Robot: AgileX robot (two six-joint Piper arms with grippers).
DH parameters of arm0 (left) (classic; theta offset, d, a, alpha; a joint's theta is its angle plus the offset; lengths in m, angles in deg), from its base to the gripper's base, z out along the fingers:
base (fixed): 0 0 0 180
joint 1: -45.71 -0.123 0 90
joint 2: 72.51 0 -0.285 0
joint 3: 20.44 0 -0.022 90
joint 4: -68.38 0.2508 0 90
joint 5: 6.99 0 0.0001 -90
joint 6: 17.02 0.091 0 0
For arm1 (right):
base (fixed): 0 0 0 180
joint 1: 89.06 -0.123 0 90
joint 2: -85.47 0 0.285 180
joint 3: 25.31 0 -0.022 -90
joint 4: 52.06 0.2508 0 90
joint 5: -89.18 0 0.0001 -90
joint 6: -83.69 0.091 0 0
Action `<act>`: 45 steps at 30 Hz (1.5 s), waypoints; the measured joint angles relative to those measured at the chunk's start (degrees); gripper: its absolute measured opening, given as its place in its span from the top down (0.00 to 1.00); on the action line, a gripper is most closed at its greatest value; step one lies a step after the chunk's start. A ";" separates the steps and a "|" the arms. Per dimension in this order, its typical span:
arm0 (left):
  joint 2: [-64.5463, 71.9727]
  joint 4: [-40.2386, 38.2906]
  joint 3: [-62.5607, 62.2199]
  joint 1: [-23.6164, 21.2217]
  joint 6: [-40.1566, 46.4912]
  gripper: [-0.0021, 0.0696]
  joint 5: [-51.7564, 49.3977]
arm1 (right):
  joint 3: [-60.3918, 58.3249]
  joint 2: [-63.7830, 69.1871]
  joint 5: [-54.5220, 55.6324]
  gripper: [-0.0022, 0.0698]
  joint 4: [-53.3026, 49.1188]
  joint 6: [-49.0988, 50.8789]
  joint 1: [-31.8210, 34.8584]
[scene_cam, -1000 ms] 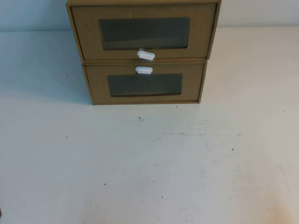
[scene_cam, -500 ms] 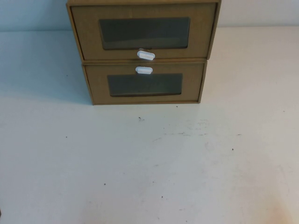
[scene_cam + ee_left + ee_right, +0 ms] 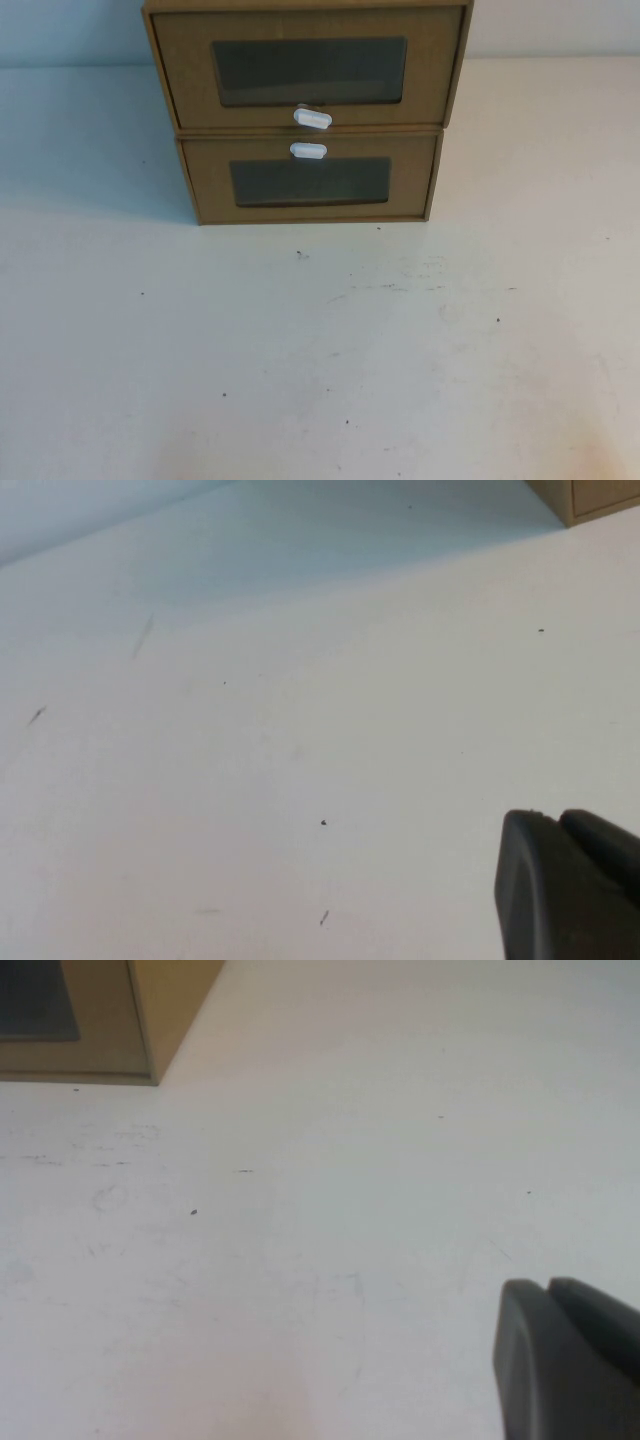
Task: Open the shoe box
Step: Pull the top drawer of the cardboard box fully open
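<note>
Two brown shoe boxes stand stacked at the table's far edge in the high view, the upper box (image 3: 310,70) on the lower box (image 3: 310,185). Each has a dark window and a white handle, the upper handle (image 3: 312,118) just above the lower handle (image 3: 308,151). Both fronts are closed. Neither arm shows in the high view. In the left wrist view, my left gripper (image 3: 555,820) hovers shut over bare table, with a box corner (image 3: 590,495) far off. My right gripper (image 3: 548,1288) is also shut and empty, well short of the lower box's corner (image 3: 150,1010).
The white table (image 3: 320,350) stretches wide in front of the boxes, marked only by small dark specks and faint scuffs. A pale wall (image 3: 60,30) runs behind the boxes.
</note>
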 joint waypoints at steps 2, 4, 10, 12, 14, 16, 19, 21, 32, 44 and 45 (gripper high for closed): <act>0.00 0.11 0.00 0.00 0.00 0.98 0.00 | 0.00 0.00 0.00 0.99 0.00 0.00 0.00; 0.00 0.95 0.00 0.00 0.00 0.98 0.71 | 0.00 0.00 0.00 0.99 0.00 0.00 0.00; 0.00 -4.36 0.00 0.00 -4.71 0.98 6.31 | 0.00 0.00 0.00 0.99 0.00 0.00 0.00; 0.00 -8.14 0.00 0.00 -8.99 0.98 8.38 | 0.00 0.00 0.00 0.99 0.00 0.00 0.00; 0.00 -12.02 0.00 0.00 -13.56 0.98 11.01 | 0.00 0.00 0.00 0.99 0.00 0.00 0.00; 0.00 -15.20 0.00 0.00 -17.68 0.98 13.25 | 0.00 0.00 0.00 0.99 0.00 0.00 0.00; 0.00 -17.40 0.00 0.00 -22.45 0.98 15.63 | 0.00 0.00 0.00 0.99 0.00 0.00 0.00; 0.00 -17.64 0.00 0.00 -23.75 0.98 16.87 | 0.00 0.00 0.00 0.99 0.00 0.00 0.00; 3.65 -18.14 -7.35 0.61 -23.65 0.98 9.14 | 0.00 0.00 0.00 0.99 0.00 0.00 0.00; 43.93 -26.59 -46.30 7.19 6.37 0.98 -17.17 | 0.00 0.00 0.00 0.99 0.03 0.00 0.00; 47.26 -28.81 -49.61 7.42 9.84 0.98 -18.54 | 0.00 0.00 0.00 0.99 0.03 0.00 0.00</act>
